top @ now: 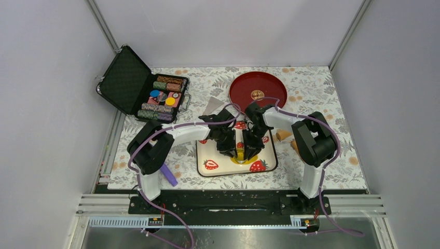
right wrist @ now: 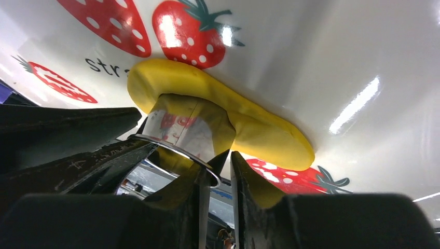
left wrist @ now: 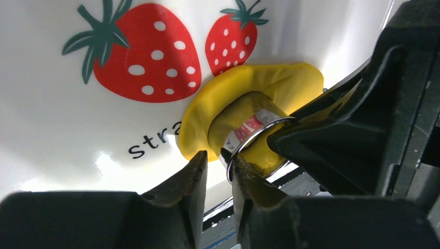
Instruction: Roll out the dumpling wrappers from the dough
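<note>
Yellow dough (left wrist: 262, 78), thin lumpy collar around a shiny metal cutter (left wrist: 248, 129)

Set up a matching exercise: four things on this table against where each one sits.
Things: 1 dough; 2 red plate; 3 chip case; 4 purple stick.
Places: A far left corner, lid open; B on the strawberry tray; C near side, just left of the tray; D far side, middle.
Pairs: 1-B, 2-D, 3-A, 4-C.
</note>
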